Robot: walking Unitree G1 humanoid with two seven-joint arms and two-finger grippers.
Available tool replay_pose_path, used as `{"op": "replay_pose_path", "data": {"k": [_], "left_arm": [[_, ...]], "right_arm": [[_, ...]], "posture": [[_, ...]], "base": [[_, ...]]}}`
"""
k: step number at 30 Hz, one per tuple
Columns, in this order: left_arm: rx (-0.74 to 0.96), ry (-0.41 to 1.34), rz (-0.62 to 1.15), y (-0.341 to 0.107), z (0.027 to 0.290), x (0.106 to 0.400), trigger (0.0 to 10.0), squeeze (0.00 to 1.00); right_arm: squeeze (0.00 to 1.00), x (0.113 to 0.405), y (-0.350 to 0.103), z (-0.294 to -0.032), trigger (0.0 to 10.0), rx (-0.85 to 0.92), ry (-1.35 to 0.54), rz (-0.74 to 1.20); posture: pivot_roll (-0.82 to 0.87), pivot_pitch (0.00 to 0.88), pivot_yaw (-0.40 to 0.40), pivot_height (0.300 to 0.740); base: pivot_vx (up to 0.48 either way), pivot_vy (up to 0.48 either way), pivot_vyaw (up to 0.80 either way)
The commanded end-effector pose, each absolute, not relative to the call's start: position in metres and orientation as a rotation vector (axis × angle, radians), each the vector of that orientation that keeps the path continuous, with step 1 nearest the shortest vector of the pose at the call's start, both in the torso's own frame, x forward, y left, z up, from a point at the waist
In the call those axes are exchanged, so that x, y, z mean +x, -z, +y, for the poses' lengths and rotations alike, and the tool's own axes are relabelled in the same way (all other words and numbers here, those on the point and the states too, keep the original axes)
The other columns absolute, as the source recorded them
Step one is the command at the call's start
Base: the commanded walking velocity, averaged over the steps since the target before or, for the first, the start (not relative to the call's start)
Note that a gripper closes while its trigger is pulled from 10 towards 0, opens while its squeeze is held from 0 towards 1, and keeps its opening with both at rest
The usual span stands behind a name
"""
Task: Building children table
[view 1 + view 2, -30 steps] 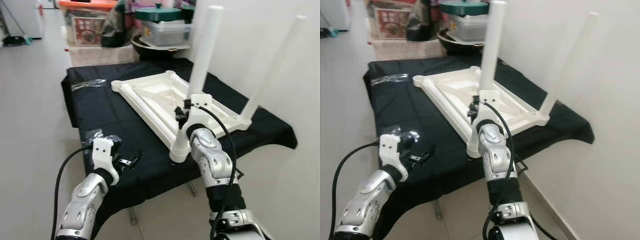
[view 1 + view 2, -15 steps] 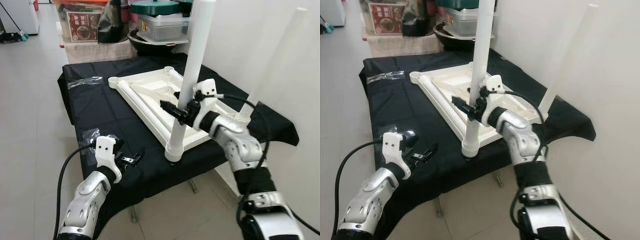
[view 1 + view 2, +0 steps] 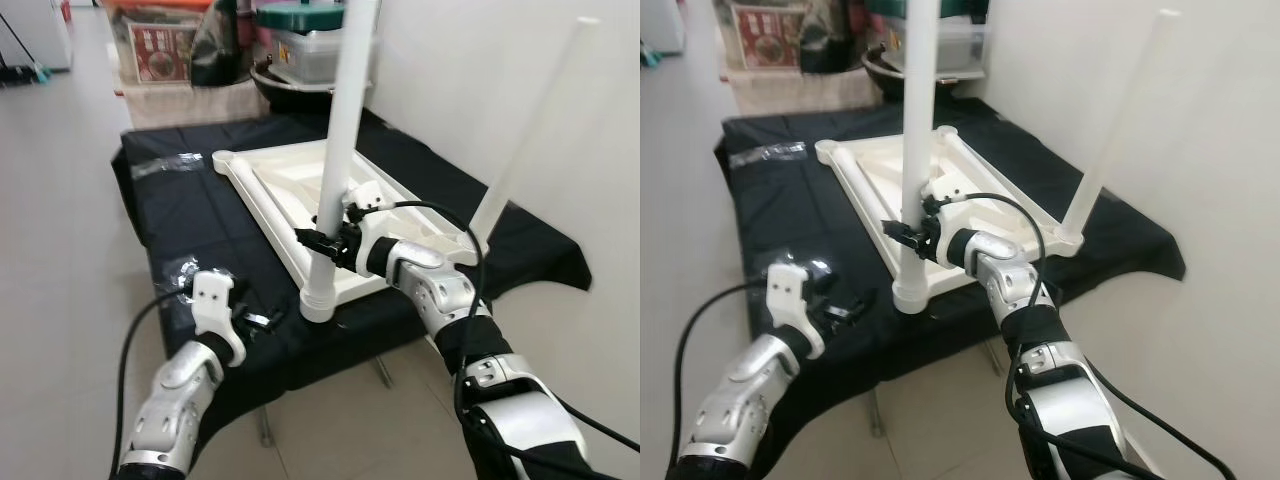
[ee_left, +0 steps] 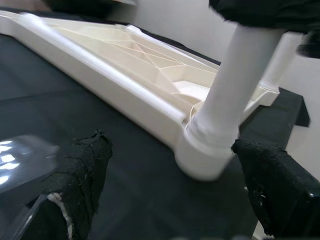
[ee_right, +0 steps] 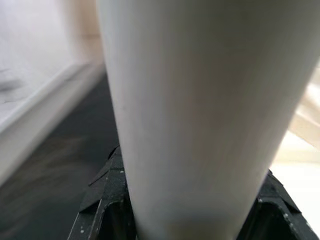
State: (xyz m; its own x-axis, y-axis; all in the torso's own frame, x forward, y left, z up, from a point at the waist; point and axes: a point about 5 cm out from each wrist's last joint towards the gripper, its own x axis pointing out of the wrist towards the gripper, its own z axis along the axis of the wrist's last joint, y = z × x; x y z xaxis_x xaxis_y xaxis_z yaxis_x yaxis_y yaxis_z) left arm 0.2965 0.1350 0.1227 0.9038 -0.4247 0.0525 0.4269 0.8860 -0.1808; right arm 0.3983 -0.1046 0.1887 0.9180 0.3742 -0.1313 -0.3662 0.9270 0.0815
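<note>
Your right gripper (image 3: 322,240) is pinching the tall white plastic table leg (image 3: 338,165) low down, with its two black fingers pressed against the round tube from both sides. The leg is standing almost straight up in the near corner socket (image 3: 318,300) of the white plastic table top (image 3: 290,195), which is lying upside down on the black cloth-covered table (image 3: 190,225). A second white leg (image 3: 530,130) is already standing in the corner by the wall. Your left gripper (image 4: 165,200) is hovering just over the cloth beside the near corner, with its fingers spread wide and holding nothing. Here is what could go wrong, as far as you can judge. The leg is long and you are gripping it near the bottom, so if you are pushing a little sideways, the top could swing and the leg could pop out or jam crooked in the socket. The tube is smooth and round, so the fingers could slide down it instead of pressing it in. That near corner is sitting right at the edge of the cloth, so a hard push could slide the whole table top towards you and tip it off. A crinkly clear plastic wrapper (image 3: 180,272) is lying on the cloth beside your left gripper, and it could get caught if that arm is moving in to help.
</note>
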Motion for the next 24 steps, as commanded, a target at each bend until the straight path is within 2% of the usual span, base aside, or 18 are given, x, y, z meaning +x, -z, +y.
{"op": "replay_pose_path", "data": {"k": [1,4,8,9,10,12,13,17,20,21,22,24], "left_arm": [[-0.202,0.439,0.001,-0.119,0.137,0.295,10.0,0.0],[-0.202,0.439,0.003,-0.119,0.137,0.294,10.0,0.0],[-0.204,0.439,0.003,-0.119,0.137,0.294,10.0,0.0],[-0.205,0.439,0.003,-0.119,0.138,0.294,10.0,0.0],[-0.206,0.44,0.004,-0.119,0.138,0.294,10.0,0.0],[-0.207,0.441,0.004,-0.119,0.137,0.294,10.0,0.0],[-0.209,0.442,0.005,-0.119,0.137,0.295,10.0,0.0],[-0.209,0.442,0.004,-0.119,0.137,0.295,10.0,0.0],[-0.21,0.442,0.004,-0.119,0.137,0.295,10.0,0.0],[-0.211,0.442,0.003,-0.119,0.137,0.295,10.0,0.0],[-0.211,0.442,0.003,-0.119,0.137,0.295,10.0,0.0],[-0.216,0.442,0.0,-0.119,0.136,0.296,10.0,0.0]], "right_arm": [[0.0,0.387,-0.136,-0.146,0.0,0.189,0.023,0.362],[0.0,0.376,-0.127,-0.146,0.0,0.229,0.127,0.378],[0.0,0.372,-0.125,-0.137,0.0,0.228,0.105,0.38],[0.0,0.368,-0.125,-0.126,4.3,0.225,0.051,0.4],[0.0,0.365,-0.134,-0.113,10.0,0.223,-0.04,0.359],[0.0,0.363,-0.141,-0.105,10.0,0.223,-0.105,0.326],[1.0,0.363,-0.159,-0.095,10.0,0.239,-0.196,0.245],[1.0,0.364,-0.185,-0.09,10.0,0.244,-0.307,0.135],[1.0,0.363,-0.187,-0.089,10.0,0.246,-0.304,0.132],[0.0,0.365,-0.2,-0.094,10.0,0.248,-0.456,0.068],[0.0,0.365,-0.2,-0.094,10.0,0.248,-0.456,0.068],[0.0,0.362,-0.21,-0.105,10.0,0.223,-0.777,-0.015]], "posture": [[0.01,0.0,-0.105,0.74],[0.01,0.0,-0.103,0.74],[0.0,0.0,-0.099,0.74],[0.0,0.0,-0.098,0.74],[0.0,0.0,-0.098,0.74],[0.0,0.0,-0.098,0.74],[0.0,0.0,-0.095,0.74],[0.0,0.0,-0.095,0.74],[0.0,0.0,-0.095,0.74],[-0.01,0.0,-0.101,0.74],[-0.01,0.0,-0.101,0.74],[-0.01,0.0,-0.102,0.74]], "base": [[0.0,0.0,0.0],[0.0,0.0,0.0],[0.0,0.0,0.0],[0.0,0.0,0.0],[0.0,0.0,0.0],[0.0,0.0,0.0],[0.0,0.0,0.0],[0.0,0.0,0.0],[0.0,0.0,0.0],[0.0,0.0,0.0],[0.0,0.0,0.0],[0.0,0.0,0.0]]}}
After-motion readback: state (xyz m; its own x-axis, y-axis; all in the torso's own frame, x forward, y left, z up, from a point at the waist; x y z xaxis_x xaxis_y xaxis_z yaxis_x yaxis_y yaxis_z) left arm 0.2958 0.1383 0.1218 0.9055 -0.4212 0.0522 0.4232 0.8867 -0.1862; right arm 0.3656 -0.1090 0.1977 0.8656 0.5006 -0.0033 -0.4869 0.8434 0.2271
